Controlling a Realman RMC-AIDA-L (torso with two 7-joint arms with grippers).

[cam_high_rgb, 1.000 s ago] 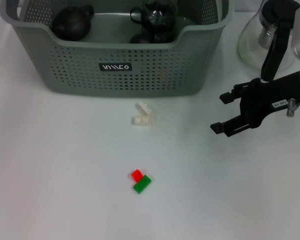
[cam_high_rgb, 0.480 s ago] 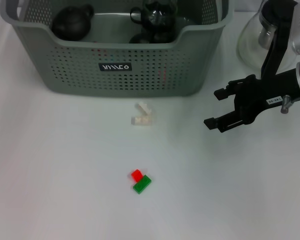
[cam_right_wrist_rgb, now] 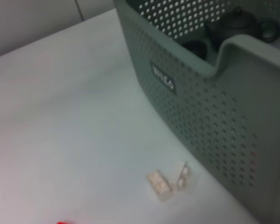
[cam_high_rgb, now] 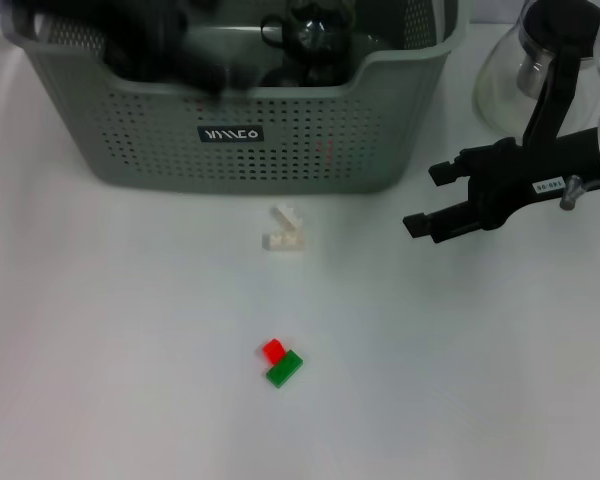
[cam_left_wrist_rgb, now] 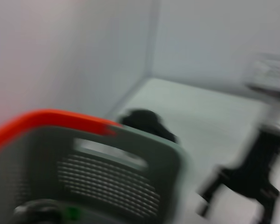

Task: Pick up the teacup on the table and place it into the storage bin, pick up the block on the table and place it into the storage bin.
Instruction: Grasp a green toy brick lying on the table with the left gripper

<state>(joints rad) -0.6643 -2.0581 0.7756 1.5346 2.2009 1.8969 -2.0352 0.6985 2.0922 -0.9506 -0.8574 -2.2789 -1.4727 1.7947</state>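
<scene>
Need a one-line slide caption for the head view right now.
Open right end effector hovers beside grey-green perforated storage bin; white block and red-green block lie on table.

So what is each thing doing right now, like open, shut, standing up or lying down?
Right tool: open, empty, hovering beside the storage bin.
Storage bin: upright, dark teaware inside.
White blocks: loose on the table, just in front of the bin.
Red and green blocks: lying on the table, touching.
Glass coffee pot: upright.

Right pincer (cam_high_rgb: 428, 200) open, fingers slanting down, reaching in from the right, left arm a dark blur
</scene>
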